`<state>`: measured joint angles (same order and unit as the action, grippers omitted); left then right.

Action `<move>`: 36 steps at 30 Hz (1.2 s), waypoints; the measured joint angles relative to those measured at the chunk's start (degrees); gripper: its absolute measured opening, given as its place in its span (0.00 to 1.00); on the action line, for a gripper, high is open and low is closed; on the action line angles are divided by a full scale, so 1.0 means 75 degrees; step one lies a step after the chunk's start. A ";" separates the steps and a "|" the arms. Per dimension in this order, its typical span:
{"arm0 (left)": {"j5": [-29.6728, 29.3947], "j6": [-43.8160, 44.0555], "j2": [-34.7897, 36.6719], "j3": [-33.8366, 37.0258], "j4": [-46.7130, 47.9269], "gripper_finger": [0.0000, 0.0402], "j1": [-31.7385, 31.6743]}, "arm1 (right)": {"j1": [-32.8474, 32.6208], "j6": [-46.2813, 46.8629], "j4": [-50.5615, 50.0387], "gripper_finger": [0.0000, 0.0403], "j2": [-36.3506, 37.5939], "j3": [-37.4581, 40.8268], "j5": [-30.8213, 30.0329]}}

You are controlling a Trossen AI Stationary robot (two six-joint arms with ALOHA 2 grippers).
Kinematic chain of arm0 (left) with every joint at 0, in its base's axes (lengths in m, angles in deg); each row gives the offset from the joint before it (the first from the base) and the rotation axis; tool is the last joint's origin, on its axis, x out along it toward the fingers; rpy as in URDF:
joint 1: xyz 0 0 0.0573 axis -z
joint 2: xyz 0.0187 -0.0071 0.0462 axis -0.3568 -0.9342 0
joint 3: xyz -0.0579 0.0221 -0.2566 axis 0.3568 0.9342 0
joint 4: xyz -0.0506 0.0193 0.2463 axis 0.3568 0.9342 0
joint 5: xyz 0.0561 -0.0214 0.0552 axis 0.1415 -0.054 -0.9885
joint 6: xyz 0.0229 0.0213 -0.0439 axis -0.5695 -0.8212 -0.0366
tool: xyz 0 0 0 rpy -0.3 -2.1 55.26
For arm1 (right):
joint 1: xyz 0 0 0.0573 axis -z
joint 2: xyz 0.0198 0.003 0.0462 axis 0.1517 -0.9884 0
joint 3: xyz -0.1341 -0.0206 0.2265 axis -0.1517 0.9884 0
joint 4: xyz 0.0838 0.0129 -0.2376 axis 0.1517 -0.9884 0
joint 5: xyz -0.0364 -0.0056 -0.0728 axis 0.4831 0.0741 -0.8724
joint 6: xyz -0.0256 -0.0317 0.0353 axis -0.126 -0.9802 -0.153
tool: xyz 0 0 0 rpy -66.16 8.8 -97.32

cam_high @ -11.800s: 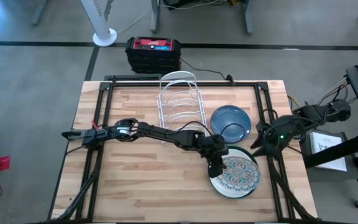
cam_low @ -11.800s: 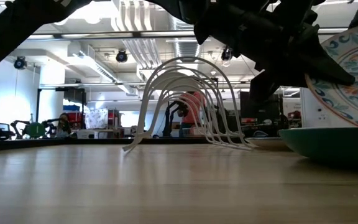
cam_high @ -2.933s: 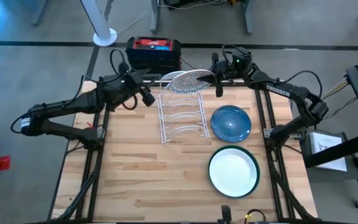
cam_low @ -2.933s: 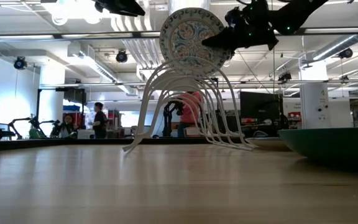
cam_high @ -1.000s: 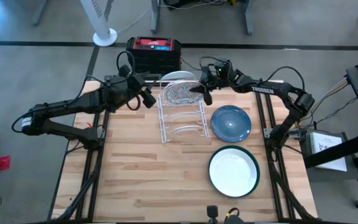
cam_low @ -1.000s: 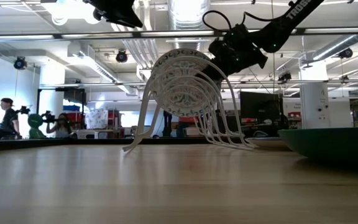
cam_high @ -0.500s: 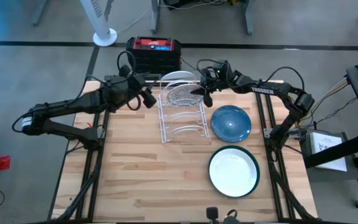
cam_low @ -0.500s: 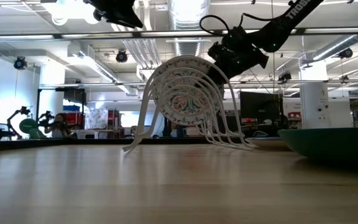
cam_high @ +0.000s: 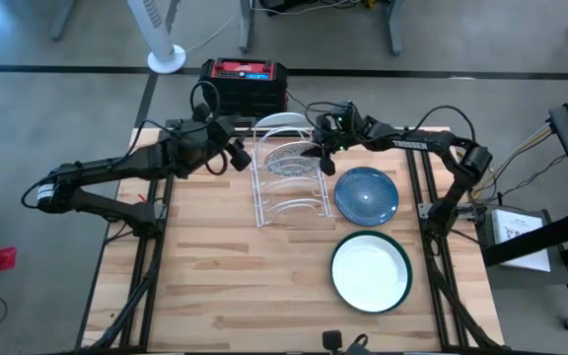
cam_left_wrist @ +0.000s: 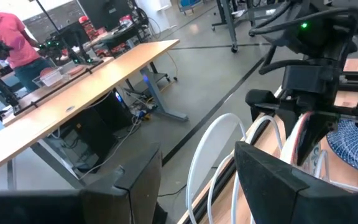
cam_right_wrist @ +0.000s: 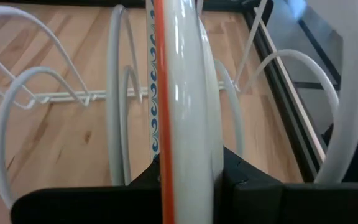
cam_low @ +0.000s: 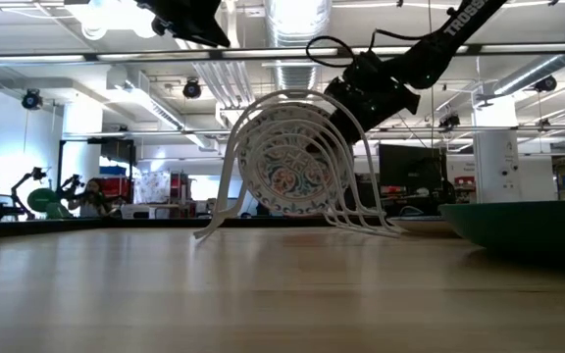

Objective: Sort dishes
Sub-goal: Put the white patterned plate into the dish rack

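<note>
Because a dish stays upright only when wires brace both faces, we keep the floral dish [cam_high: 289, 158] on edge, low in a far slot of the white wire rack [cam_high: 286, 197], at the table's far middle. Our right gripper [cam_high: 316, 150] clenches the dish's right rim, its fingers [cam_right_wrist: 241, 186] pinching the edge from both sides so that the dish cannot tip between the hoops. Our left gripper [cam_high: 237, 158] hovers just left of the rack's far end with its fingers [cam_left_wrist: 272, 180] spread and nothing between them. To the right of the rack lies the blue speckled dish [cam_high: 366, 193], flat; nearer us the plain white dish [cam_high: 368, 268] rests inside the green dish [cam_high: 399, 253].

Against the picture of a second ago, the floral dish now sits lower among the hoops, more edge-on from above, and the right gripper has come down with it. The left arm and the other dishes have not shifted.
</note>
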<state>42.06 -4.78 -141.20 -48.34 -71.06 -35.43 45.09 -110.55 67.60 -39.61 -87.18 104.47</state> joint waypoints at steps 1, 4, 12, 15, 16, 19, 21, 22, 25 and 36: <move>-0.0005 0.0000 0.0000 0.0000 -0.0002 0.48 0.0000 | 0.0000 0.0034 0.0026 0.07 -0.0001 -0.0011 -0.0004; -0.0008 -0.0002 -0.0003 0.0000 -0.0007 0.48 0.0000 | -0.0021 0.0100 0.0075 0.07 -0.0004 -0.0015 -0.0184; -0.0008 0.0015 -0.0008 0.0000 -0.0014 0.48 0.0000 | -0.0148 0.0086 0.0117 0.07 -0.0181 -0.0018 -0.0331; -0.0008 0.0018 -0.0012 0.0000 -0.0014 0.48 0.0000 | -0.0172 0.0084 0.0118 0.07 -0.0224 -0.0018 -0.0430; -0.0007 0.0018 -0.0015 0.0000 -0.0014 0.48 0.0000 | -0.0172 0.0086 0.0119 0.07 -0.0224 -0.0018 -0.0442; -0.0005 0.0021 -0.0015 0.0000 -0.0014 0.48 0.0000 | -0.0169 0.0086 0.0133 0.07 -0.0223 -0.0026 -0.0447; -0.0005 0.0021 -0.0015 0.0000 -0.0016 0.48 0.0000 | -0.0169 0.0086 0.0127 0.07 -0.0223 -0.0026 -0.0447; -0.0005 0.0021 -0.0015 0.0000 -0.0014 0.48 0.0000 | -0.0169 0.0084 0.0130 0.07 -0.0225 -0.0026 -0.0447; -0.0005 0.0021 -0.0015 0.0000 -0.0014 0.48 0.0000 | -0.0200 0.0079 0.0166 0.07 -0.0306 -0.0032 -0.0476; -0.0005 0.0024 -0.0015 0.0000 -0.0014 0.48 0.0000 | -0.0216 0.0094 0.0188 0.07 -0.0468 -0.0035 -0.0581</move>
<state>42.03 -4.60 -141.31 -48.34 -71.16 -35.43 43.47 -109.84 69.01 -43.12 -87.44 100.11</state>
